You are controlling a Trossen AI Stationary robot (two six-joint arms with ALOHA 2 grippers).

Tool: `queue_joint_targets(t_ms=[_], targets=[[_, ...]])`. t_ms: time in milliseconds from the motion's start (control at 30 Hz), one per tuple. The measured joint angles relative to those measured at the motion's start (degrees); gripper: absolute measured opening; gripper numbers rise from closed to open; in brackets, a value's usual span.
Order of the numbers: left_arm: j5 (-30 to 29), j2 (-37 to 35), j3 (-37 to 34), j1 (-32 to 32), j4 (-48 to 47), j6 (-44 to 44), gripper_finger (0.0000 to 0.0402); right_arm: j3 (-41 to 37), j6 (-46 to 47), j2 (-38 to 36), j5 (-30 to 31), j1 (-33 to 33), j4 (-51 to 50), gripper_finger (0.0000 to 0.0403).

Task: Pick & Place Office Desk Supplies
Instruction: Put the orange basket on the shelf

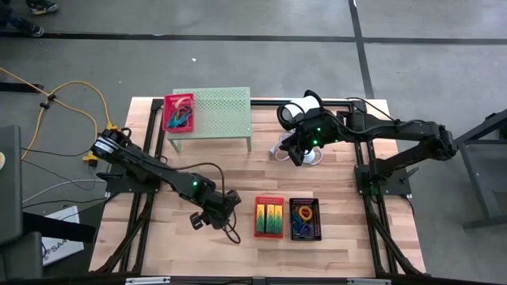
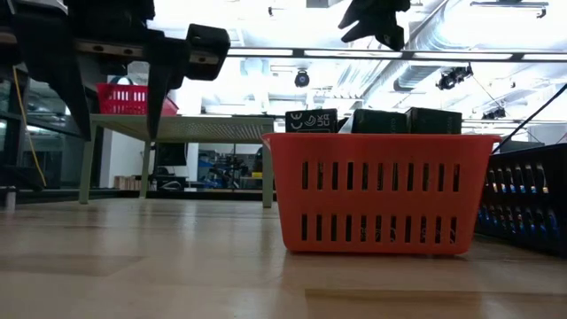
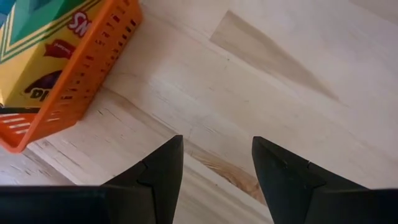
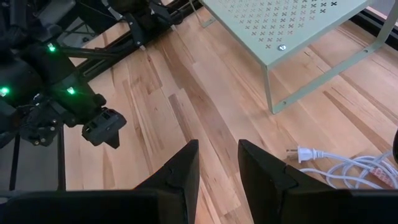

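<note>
Grey concrete floor (image 1: pixel 261 63) with dark seams; bright ceiling lights (image 2: pixel 266 80) overhead.

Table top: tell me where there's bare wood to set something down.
Bare wood lies between the green stand and the orange basket, and along the front edge. Crowded: the orange and black basket sit close together, the left pincer hangs beside them, and cable clutters the white cylinder.
</note>
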Motion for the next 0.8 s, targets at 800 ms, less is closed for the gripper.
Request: queue_joint_targets(t_ms=[800], targets=[[0.0,-0.04,0.0,0.0,10.7,12.99,0.0183,0.0,-0.02,0.0,1.53,0.0,2.6,0.0099]])
